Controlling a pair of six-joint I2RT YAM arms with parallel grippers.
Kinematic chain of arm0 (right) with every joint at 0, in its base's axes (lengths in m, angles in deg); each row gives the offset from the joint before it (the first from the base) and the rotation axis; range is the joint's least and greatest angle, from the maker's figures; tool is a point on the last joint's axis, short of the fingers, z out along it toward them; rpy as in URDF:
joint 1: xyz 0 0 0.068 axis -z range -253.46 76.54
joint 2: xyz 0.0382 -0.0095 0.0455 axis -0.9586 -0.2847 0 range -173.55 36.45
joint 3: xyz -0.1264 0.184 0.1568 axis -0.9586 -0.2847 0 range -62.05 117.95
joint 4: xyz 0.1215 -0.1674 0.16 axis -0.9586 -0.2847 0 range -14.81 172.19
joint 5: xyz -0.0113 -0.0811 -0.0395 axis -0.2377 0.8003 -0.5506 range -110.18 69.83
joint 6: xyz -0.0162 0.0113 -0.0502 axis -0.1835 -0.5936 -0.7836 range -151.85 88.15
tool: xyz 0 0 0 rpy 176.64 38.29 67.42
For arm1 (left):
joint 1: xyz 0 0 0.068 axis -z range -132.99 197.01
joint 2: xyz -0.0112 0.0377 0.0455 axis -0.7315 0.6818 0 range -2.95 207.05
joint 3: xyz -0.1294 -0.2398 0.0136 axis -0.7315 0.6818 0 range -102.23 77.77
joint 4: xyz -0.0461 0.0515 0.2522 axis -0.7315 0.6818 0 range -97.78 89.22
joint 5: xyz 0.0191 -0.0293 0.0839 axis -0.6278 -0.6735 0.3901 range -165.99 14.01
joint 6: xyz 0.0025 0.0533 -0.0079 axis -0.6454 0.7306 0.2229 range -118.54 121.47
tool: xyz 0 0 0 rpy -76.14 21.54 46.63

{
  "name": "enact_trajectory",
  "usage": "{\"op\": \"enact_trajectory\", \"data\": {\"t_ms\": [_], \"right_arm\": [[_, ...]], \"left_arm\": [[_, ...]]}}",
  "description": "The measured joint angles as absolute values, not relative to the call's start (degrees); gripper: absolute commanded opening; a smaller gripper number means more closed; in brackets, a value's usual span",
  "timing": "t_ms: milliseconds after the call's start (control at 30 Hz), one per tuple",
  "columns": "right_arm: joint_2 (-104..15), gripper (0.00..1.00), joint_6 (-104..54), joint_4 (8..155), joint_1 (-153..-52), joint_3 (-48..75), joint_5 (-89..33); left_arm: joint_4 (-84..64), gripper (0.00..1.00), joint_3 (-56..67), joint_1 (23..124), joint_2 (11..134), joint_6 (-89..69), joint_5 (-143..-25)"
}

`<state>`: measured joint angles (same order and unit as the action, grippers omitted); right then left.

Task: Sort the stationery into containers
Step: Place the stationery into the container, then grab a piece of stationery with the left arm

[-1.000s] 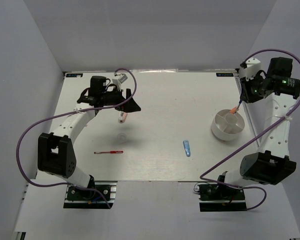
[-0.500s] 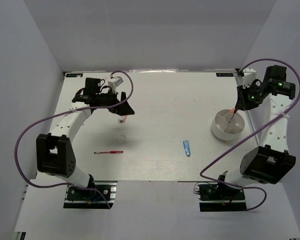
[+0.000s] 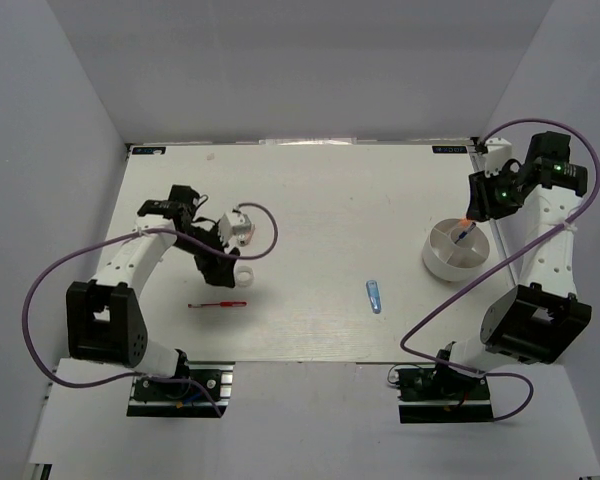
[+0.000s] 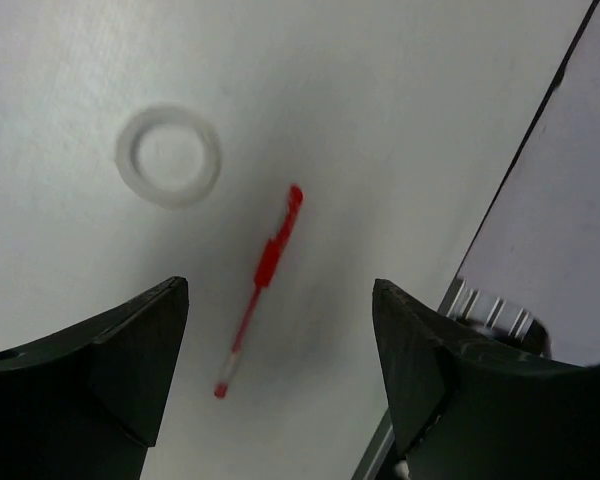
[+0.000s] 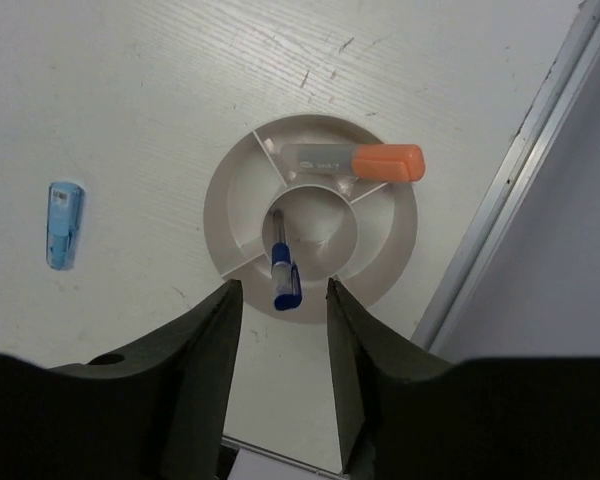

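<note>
The round white divided bowl (image 3: 442,262) stands at the right and also shows in the right wrist view (image 5: 226,215). The white marker with orange cap (image 5: 355,160) lies in an outer compartment. The slim blue pen (image 5: 283,270) stands leaning in the centre compartment. My right gripper (image 5: 280,335) hangs open and empty above the bowl. My left gripper (image 4: 280,350) is open and empty above the slim red pen (image 4: 265,270), with the white tape ring (image 4: 168,155) beside it. The light-blue piece (image 3: 374,296) lies mid-table. The eraser is hidden.
Purple cables (image 3: 50,270) loop off both arms. The table's near metal edge (image 4: 480,300) shows close to the red pen. The right table edge (image 5: 525,170) runs just past the bowl. Grey walls enclose the table on three sides.
My left arm swung from the far left towards me and now hangs over the tape ring and red pen. My right gripper shifted slightly above the bowl.
</note>
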<state>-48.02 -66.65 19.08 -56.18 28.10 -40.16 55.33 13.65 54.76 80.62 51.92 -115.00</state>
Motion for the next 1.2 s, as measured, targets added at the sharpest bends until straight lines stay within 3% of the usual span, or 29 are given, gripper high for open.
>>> {"op": "enact_trajectory", "data": {"t_ms": [367,600,700,867,967,1100,1200], "right_arm": [[-51.1,0.5,-64.7,14.9,-56.2,42.4,-43.4],[-54.7,0.51,-62.4,11.8,-56.2,51.9,-47.3],[-54.7,0.51,-62.2,11.3,-56.2,51.7,-47.7],[-54.4,0.5,-61.7,11.1,-56.2,50.1,-48.6],[-53.9,0.49,-61.1,11.2,-56.3,48.3,-49.5],[-52.6,0.46,-60.5,11.8,-57.0,46.3,-50.5],[-51.9,0.47,-60.5,12.1,-58.0,46.0,-51.8]], "left_arm": [[57.2,0.82,26.0,55.3,71.7,64.8,-101.4],[45.6,0.75,36.8,55.3,70.7,64.7,-95.3],[39.5,0.66,42.8,55.3,69.0,65.2,-92.8],[34.5,0.34,45.9,55.4,65.4,66.1,-92.8],[29.9,0.26,47.1,55.4,64.8,65.1,-93.7],[25.8,0.0,47.9,55.4,64.9,64.5,-95.6],[26.5,0.0,47.5,55.3,65.1,64.4,-96.5]]}}
